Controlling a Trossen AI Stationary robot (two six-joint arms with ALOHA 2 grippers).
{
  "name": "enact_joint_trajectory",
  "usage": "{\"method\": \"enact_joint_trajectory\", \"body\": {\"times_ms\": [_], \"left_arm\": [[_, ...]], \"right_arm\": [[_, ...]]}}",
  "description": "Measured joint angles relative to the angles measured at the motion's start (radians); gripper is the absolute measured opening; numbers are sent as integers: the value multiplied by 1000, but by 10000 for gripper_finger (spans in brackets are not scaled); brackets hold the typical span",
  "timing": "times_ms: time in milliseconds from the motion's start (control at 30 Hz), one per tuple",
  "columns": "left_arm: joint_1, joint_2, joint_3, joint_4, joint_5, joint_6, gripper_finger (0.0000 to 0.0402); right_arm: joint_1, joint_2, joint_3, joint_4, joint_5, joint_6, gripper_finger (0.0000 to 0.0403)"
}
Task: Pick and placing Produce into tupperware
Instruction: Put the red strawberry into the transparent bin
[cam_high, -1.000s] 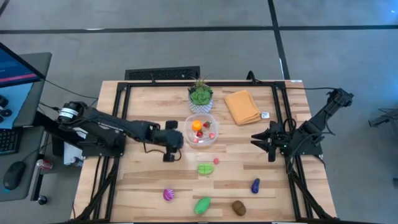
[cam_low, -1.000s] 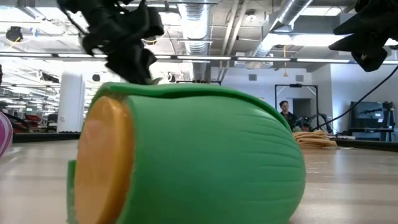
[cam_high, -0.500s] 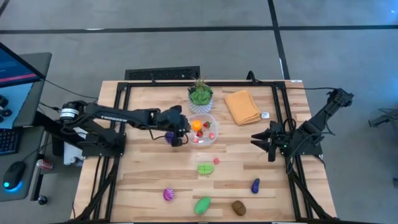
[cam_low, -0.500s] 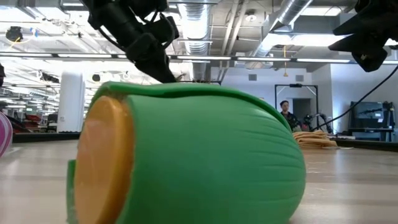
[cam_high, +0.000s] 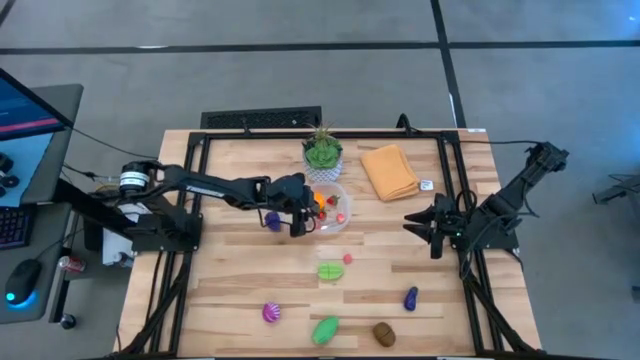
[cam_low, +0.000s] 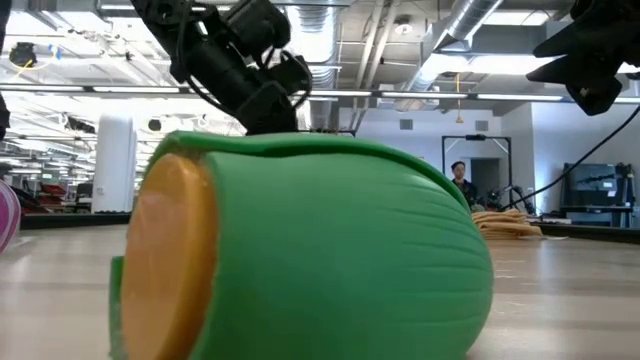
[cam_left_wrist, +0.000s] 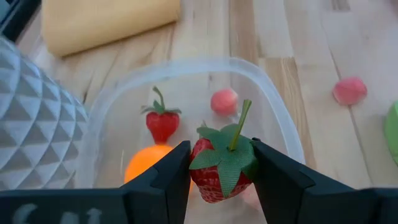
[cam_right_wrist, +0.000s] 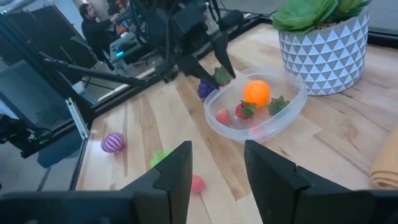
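Left tool (cam_left_wrist: 219, 171) clamped on strawberry (cam_left_wrist: 221, 165), poised above tupperware (cam_left_wrist: 277, 106) rim: placing step. Next: advance over interior, release. Right tool (cam_high: 420, 226) idle, fingers apart.

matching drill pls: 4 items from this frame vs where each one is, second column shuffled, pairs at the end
Items
1. strawberry
2. orange fruit
3. folded orange cloth
4. brown piece

Places
A. lying in the tupperware
B. near the table's front edge, far from the tupperware
C. clamped in the left gripper above the tupperware's rim
D. flat on the table beside the potted plant

Pairs: 1-C, 2-A, 3-D, 4-B
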Motion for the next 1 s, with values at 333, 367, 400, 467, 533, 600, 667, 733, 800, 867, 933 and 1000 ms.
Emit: {"method": "enact_joint_trajectory", "body": {"times_ms": [333,367,400,467,533,600,667,733,800,867,933,1000], "left_arm": [[3,49,-4,32,8,-12,142],[3,61,-1,58,15,-14,142],[3,65,0,55,21,-21,142],[3,72,-3,60,26,-30,144],[3,80,-2,65,26,-31,147],[3,80,-2,68,26,-38,150],[3,79,-2,68,21,-38,152],[3,79,-2,67,18,-38,154],[3,79,-2,68,17,-40,157],[3,79,-2,68,17,-47,161],[3,79,-2,68,17,-58,166],[3,79,-2,68,17,-62,173]], "right_arm": [[0,0,0,-7,0,0,169],[0,0,0,-6,0,0,169],[0,0,0,-7,0,0,169],[0,0,0,-6,0,0,169],[0,0,0,-5,0,0,169],[0,0,0,-3,0,0,169],[0,0,0,-1,0,0,169],[0,0,0,0,0,0,169],[0,0,0,0,0,0,169],[0,0,0,0,0,0,169],[0,0,0,0,0,0,169],[0,0,0,-1,0,0,169]]}}
